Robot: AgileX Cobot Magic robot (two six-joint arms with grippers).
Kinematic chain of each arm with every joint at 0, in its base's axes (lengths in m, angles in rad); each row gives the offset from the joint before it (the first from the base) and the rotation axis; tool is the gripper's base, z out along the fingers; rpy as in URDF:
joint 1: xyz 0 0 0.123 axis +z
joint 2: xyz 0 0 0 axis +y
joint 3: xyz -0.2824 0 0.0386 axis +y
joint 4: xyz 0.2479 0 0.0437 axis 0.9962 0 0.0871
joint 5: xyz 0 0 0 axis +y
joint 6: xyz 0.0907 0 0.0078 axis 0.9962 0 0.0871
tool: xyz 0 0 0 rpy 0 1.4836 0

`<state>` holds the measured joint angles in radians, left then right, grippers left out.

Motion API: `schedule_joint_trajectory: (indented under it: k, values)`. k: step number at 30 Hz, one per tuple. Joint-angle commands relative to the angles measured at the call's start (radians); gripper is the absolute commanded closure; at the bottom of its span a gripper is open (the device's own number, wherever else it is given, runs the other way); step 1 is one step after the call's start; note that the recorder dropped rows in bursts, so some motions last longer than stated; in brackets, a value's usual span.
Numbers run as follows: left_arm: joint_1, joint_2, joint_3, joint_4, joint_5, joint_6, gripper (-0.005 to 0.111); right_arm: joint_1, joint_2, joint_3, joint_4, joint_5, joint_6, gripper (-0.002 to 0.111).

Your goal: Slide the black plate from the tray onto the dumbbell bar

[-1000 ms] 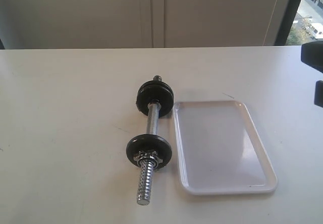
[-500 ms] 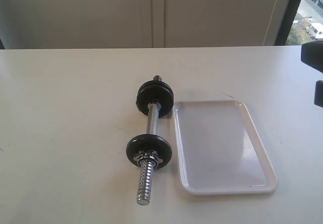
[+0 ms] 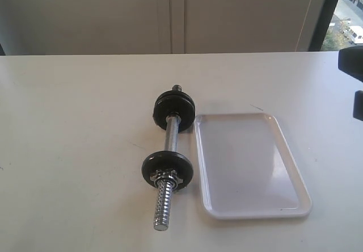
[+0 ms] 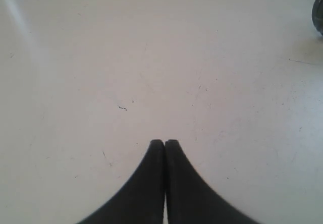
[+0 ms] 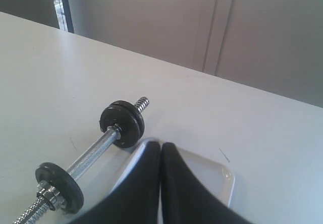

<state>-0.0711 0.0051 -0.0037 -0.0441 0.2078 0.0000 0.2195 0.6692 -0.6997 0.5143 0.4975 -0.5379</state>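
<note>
EMPTY TRAY, LOADED BAR: The white glossy rectangular plastic tray lies bare on the pale table, just right of the short chrome steel dumbbell bar, which runs from near to far. Every black disc in view sits on that bar. One is toward the near end, backed by a chrome collar nut, and what looks like a pair is at the far end. The black plate, a small round metal weight disc, is probably the outer one of that pair, where no nut shows, though the discs cannot be told apart for certain. The left gripper hangs over bare table left of the bar, its fingers pressed together on nothing. The right gripper, likewise closed and empty, is held off to the right, its camera facing the tray and bar. The job reads as done, and a clean finish means keeping both arms high and clear, since a brush against a disc could roll the bar.
</note>
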Motion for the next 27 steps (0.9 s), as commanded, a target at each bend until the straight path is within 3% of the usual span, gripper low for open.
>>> schedule_joint_trajectory:
  k: [1, 19, 27]
  values:
    - [0.0, -0.005, 0.004, -0.011, 0.003, 0.0, 0.107, 0.001, -0.006, 0.003, 0.0, -0.008, 0.002, 0.108]
    - [0.0, -0.005, 0.004, -0.011, 0.003, 0.0, 0.107, 0.001, -0.26, 0.003, 0.003, -0.008, 0.002, 0.108]
    - [0.0, -0.005, 0.004, -0.011, 0.003, 0.0, 0.107, 0.001, -0.304, 0.116, -0.016, -0.034, 0.002, 0.108]
